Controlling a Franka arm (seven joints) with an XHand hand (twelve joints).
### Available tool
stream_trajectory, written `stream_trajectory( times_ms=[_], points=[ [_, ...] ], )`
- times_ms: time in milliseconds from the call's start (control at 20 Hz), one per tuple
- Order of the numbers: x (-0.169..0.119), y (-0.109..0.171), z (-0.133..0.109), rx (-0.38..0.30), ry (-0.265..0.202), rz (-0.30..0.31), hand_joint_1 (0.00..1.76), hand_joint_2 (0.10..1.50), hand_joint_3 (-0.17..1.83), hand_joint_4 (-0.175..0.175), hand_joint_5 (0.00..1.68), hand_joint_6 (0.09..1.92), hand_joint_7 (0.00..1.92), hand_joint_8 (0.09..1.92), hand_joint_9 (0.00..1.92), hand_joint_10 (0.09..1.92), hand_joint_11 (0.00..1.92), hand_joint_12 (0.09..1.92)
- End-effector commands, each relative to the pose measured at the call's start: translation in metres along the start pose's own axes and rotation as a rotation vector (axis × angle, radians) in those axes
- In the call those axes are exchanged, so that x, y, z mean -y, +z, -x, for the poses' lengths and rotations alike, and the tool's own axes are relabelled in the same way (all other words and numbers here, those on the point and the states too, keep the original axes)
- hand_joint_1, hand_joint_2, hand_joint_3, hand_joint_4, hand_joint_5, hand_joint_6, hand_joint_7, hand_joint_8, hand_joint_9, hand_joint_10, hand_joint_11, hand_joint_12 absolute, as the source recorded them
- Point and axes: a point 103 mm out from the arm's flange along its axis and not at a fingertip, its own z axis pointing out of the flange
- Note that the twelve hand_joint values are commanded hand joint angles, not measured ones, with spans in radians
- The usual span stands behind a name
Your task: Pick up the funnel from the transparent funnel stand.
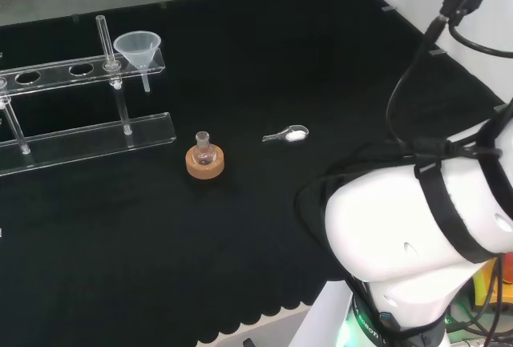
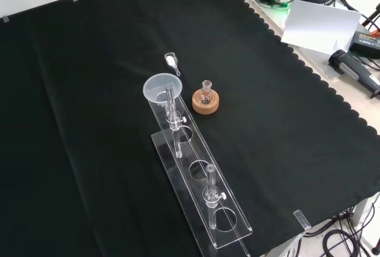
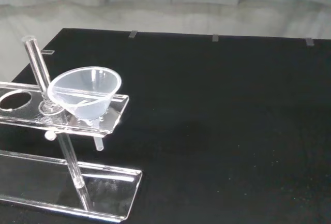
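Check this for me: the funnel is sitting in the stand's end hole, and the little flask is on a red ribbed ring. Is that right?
Not quite. The funnel does sit in the end hole of the stand, but the flask rests on a cork ring, not a red ribbed one. The head view and the front view both show it.

No legible txt, labels or nos. anywhere — none on bench or glassware.
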Motion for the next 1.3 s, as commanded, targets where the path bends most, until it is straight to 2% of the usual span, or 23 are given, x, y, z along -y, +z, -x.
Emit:
stream_trajectory(
  times_ms=[50, 300, 400, 600, 1000, 1300],
  points=[
    [-0.022, 0.01, -0.019, -0.012, -0.025, -0.017, 0.27, 0.62, 0.03, 0.06, 0.0, 0.09, 0.0, 0.09, 0.0, 0.09, 0.0, 0.33],
    [-0.035, 0.018, -0.042, -0.024, -0.007, -0.019, 0.27, 0.62, 0.03, 0.057, 0.0, 0.09, 0.0, 0.09, 0.0, 0.09, 0.0, 0.33],
    [-0.035, 0.018, -0.038, -0.036, -0.011, -0.007, 0.28, 0.62, 0.03, 0.056, 0.0, 0.09, 0.0, 0.09, 0.0, 0.09, 0.0, 0.33],
    [-0.048, 0.02, -0.044, -0.021, 0.006, -0.044, 0.28, 0.62, 0.03, 0.055, 0.0, 0.09, 0.0, 0.09, 0.0, 0.09, 0.0, 0.34],
    [-0.079, 0.033, -0.089, 0.019, 0.045, -0.056, 0.28, 0.62, 0.03, 0.051, 0.0, 0.09, 0.0, 0.09, 0.0, 0.09, 0.0, 0.34],
    [-0.108, 0.044, -0.088, 0.009, 0.06, -0.07, 0.29, 0.63, 0.03, 0.049, 0.0, 0.09, 0.0, 0.09, 0.0, 0.09, 0.0, 0.35]
  ],
)
